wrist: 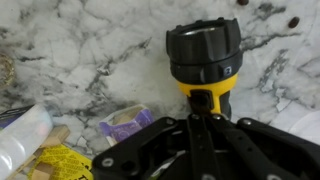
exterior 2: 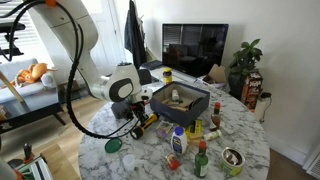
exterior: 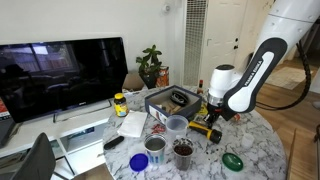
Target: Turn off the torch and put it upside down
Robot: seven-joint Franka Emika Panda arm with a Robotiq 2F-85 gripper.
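Torch (wrist: 205, 55) lying on its side on a round white marble table (wrist: 80, 60). In the wrist view it is seen from above, with its black ribbed head pointing away from the camera and its yellow body running back toward the end effector (wrist: 202, 100). The end effector's fingers are drawn together into one narrow black tip with no gap showing. That tip rests on top of the yellow body just behind the head and is not clasped around it. The lens faces away, so it cannot be told whether the lamp is lit. Near the torch on the marble lie a small purple wrapper (wrist: 125, 122) and a clear plastic piece (wrist: 20, 135). In both exterior views the white arm bends down over the table edge, and the yellow torch sits directly under its tip. A dark open box (exterior: 170, 100) stands just beside it, further in on the table. A clear cup (exterior: 177, 124) and a flat green lid (exterior: 233, 160) are nearby. A jar with a yellow lid (exterior: 120, 103) stands well apart at the far side. A black television (exterior: 60, 70) and a potted plant (exterior: 150, 65) are behind the table.
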